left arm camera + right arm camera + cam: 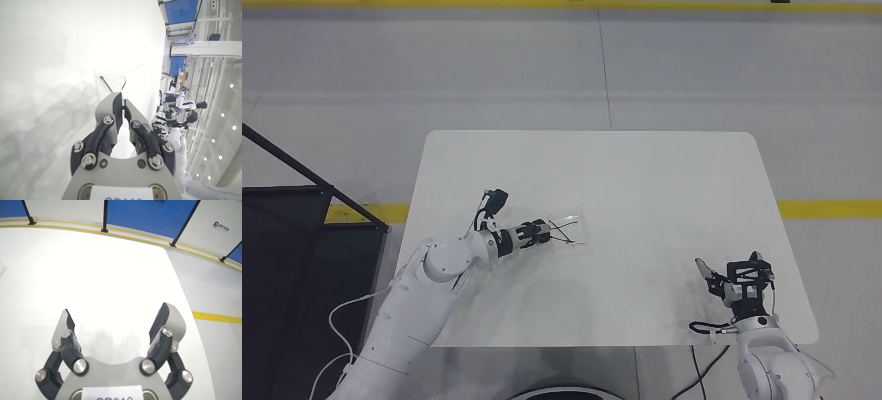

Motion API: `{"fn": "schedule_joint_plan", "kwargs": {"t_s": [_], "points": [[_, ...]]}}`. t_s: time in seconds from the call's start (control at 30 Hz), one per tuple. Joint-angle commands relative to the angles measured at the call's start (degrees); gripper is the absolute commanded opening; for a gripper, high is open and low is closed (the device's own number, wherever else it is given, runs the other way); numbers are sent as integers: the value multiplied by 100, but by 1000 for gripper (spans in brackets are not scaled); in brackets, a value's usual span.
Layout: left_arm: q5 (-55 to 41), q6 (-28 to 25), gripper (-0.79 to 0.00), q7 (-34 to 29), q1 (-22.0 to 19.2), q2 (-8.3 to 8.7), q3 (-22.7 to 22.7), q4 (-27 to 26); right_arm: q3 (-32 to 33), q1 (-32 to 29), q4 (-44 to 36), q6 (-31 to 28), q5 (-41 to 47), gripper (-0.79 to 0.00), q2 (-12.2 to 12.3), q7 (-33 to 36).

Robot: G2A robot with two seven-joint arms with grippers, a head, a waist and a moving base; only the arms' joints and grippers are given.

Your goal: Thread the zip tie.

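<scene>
**Right gripper** [116, 309]: Found nearest, over the table's near right corner. The jaws are spread wide apart and nothing is held between them.

**Left gripper** [122, 96]: Found farther in, over the left-middle of the table [662, 180]. The pads are closing on the zip tie, with a small gap still left between them.

**Zip tie** [106, 84]: A black, very thin strap. Two ends are seen sticking out beyond the left fingertips in a narrow V.
- One end is straight and finishes in a small blocky head.
- The other end is finer and curled at its tip.
- The ends are apart, and no closed loop is seen.

**Clear sheet** [132, 69]: A transparent plastic piece is seen just beyond the left fingertips, around the tie's ends. Whether the tie touches it cannot be told.

**State of the task:** The grasp is judged still being made. The threading itself is judged not yet done, since the thin end has to be led into the head and pulled through. The right gripper is placed well apart from the tie, so a second hold on it is also left to be made.
</scene>
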Motion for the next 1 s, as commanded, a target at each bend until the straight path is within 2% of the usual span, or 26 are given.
{"fn": "schedule_joint_plan", "kwargs": {"t_s": [0.0,0.33,0.53,0.77,0.87,0.97], "points": [[-8,-7,-785,-6,-5,3,-4,4,0,0,0,0,0,0,0,0],[-89,-143,-785,-42,90,52,-167,-133,0,0,0,0,0,0,0,0],[-279,-475,-785,-234,410,156,-596,-474,0,0,0,0,0,0,0,0],[-776,-853,-785,-773,748,283,-1167,-851,0,0,0,0,0,0,0,0],[-1025,-1024,-785,-1238,831,331,-1297,-950,4,4,-5,3,-2,0,0,-10],[-1163,-1225,-785,-1591,868,376,-1409,-953,57,-114,-101,-314,156,0,0,-352]]}}
